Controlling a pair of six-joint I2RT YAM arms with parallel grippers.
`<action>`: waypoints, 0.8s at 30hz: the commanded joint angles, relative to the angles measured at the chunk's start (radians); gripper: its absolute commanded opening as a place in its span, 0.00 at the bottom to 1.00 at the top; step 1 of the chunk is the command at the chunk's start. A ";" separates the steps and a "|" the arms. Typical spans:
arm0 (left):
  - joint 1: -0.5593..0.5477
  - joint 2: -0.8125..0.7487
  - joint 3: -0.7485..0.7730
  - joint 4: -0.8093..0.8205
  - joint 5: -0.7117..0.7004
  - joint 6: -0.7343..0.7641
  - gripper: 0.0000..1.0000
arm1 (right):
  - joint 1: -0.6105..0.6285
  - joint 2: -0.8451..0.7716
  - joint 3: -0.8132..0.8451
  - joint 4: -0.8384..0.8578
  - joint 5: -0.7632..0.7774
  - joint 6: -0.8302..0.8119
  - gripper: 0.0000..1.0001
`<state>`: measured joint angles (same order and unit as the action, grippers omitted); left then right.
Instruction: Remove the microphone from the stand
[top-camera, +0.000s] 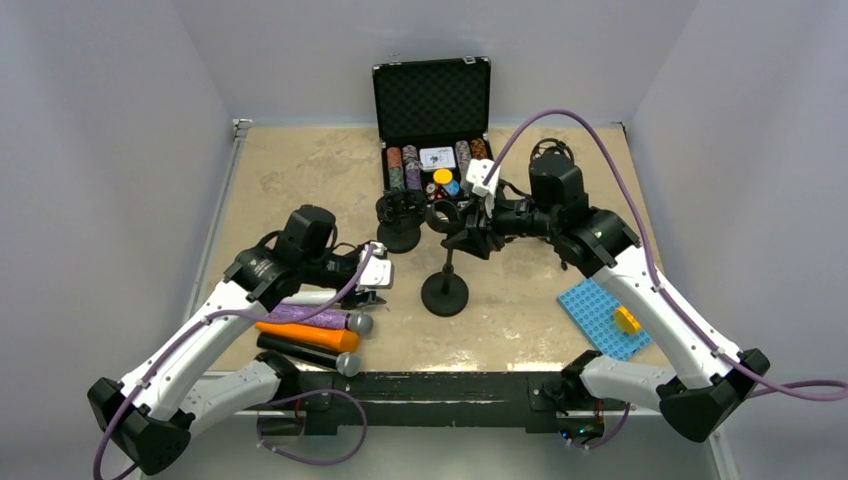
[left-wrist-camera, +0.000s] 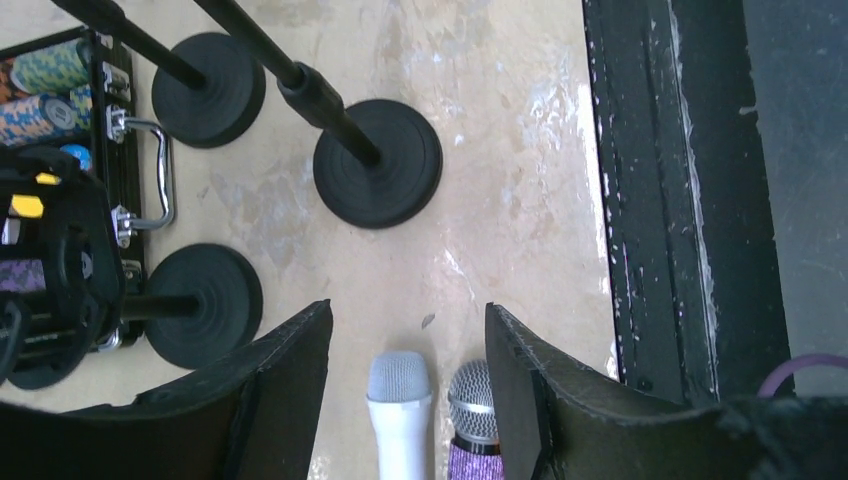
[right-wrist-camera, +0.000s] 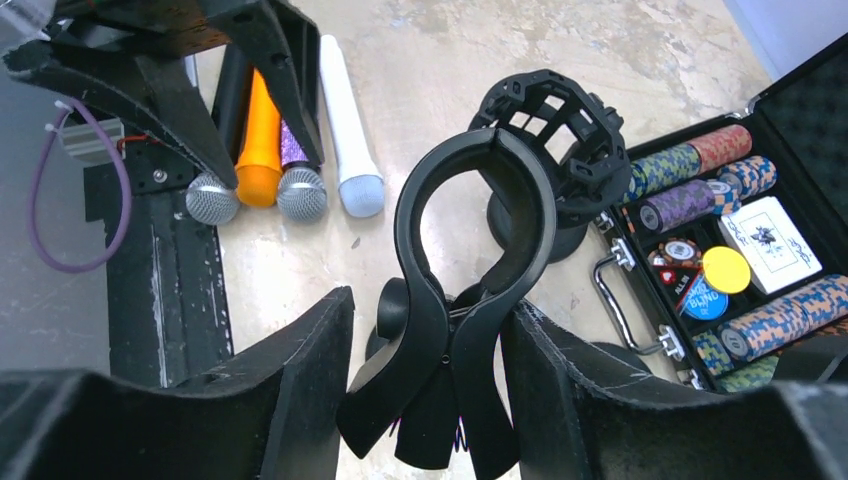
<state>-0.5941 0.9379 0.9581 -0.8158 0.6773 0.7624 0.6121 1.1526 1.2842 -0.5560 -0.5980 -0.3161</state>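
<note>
- Gripping is seen at the right gripper (right-wrist-camera: 428, 310): its fingers are pressed against both handles of the clip (right-wrist-camera: 440, 330) on top of the stand (top-camera: 445, 293), mid-table.
- Left gripper (left-wrist-camera: 406, 310) is held above the near-left of the table (top-camera: 300, 170), jaws apart, nothing held.
- White microphone (left-wrist-camera: 400, 410) is seen lying flat on the table below the left fingers, well apart from the stand.
- Purple microphone (left-wrist-camera: 472, 400) is laid just beside it; orange microphone (right-wrist-camera: 260, 130) and black microphone (top-camera: 300, 349) are lined up nearer the edge.
- Open poker chip case (top-camera: 432, 100) is placed at the far edge, with a shock-mount stand (top-camera: 400, 215) in front of it.
- Blue baseplate (top-camera: 600, 315) is seen near right.
</note>
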 joint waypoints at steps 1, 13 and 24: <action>-0.021 0.039 0.041 0.155 0.087 -0.088 0.61 | -0.012 -0.062 -0.027 -0.004 -0.022 -0.009 0.24; -0.096 0.194 0.097 0.385 0.121 -0.226 0.58 | -0.119 -0.126 -0.029 -0.195 -0.092 -0.085 0.00; -0.122 0.170 0.108 0.322 0.144 -0.121 0.58 | -0.143 -0.074 0.039 -0.385 -0.098 -0.241 0.00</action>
<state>-0.7063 1.1526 1.0225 -0.4679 0.7723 0.5716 0.4763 1.0374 1.2743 -0.7998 -0.6994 -0.4835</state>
